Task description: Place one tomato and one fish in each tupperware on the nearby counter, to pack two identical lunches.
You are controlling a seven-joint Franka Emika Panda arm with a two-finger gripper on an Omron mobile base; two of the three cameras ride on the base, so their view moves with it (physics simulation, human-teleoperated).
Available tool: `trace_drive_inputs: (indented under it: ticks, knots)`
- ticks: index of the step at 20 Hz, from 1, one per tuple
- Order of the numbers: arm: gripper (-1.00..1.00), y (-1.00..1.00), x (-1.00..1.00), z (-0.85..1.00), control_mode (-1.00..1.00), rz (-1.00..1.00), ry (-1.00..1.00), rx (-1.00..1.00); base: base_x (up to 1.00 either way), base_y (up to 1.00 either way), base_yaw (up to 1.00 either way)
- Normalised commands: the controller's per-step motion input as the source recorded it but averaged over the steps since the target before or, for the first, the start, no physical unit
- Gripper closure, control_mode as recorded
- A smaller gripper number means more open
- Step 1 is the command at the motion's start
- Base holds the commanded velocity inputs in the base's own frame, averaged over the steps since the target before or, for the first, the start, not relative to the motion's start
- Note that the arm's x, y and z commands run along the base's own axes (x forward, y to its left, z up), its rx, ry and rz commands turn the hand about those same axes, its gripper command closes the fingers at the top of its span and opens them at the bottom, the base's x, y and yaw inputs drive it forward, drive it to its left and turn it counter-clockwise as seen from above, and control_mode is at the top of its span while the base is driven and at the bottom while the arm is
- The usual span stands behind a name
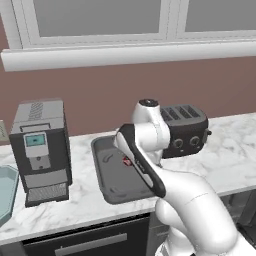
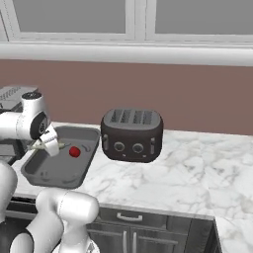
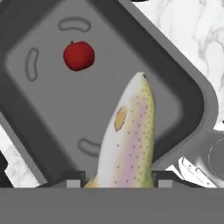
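Observation:
My gripper (image 3: pixel 118 177) is shut on the pale, speckled fish (image 3: pixel 124 140), which points out from between the fingers above the dark grey tupperware (image 3: pixel 188 94). One red tomato (image 3: pixel 78 55) lies on that tray's floor, apart from the fish. In the right base view the gripper (image 2: pixel 49 146) hangs over the left part of the grey tupperware (image 2: pixel 59 175), with the tomato (image 2: pixel 74 152) just to its right. A pale blue tupperware (image 1: pixel 5 192) sits at the left end of the white marble counter (image 2: pixel 188 168). In the left base view my arm hides most of the tomato (image 1: pixel 126 161).
A dark toaster (image 2: pixel 132 134) stands just right of the grey tray. A grey coffee machine (image 1: pixel 40 150) stands between the two trays. Bare marble lies right of the toaster and along the front edge.

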Motion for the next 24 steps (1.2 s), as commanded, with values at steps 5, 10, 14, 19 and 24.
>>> trace_drive_inputs:
  ticks: [5,10,14,19,24]
  knots:
    - [1.00,0.15,0.07,-0.47,-1.00,0.00,-0.04,-0.06,0.00,0.00,0.00]
    - [1.00,0.00,0.27,-0.47,-1.00,-0.09,0.00,0.00,0.00,0.00,0.00]
    - [1.00,0.00,0.73,-0.50,-1.00,-0.11,0.00,-0.01,0.00,0.00,0.00]
    - [1.00,0.00,0.95,-0.34,-1.00,-0.11,0.00,-0.01,0.00,0.00,0.00]
    - [-1.00,0.23,0.51,-0.66,-1.00,-0.03,0.05,0.00,0.00,0.00,0.00]
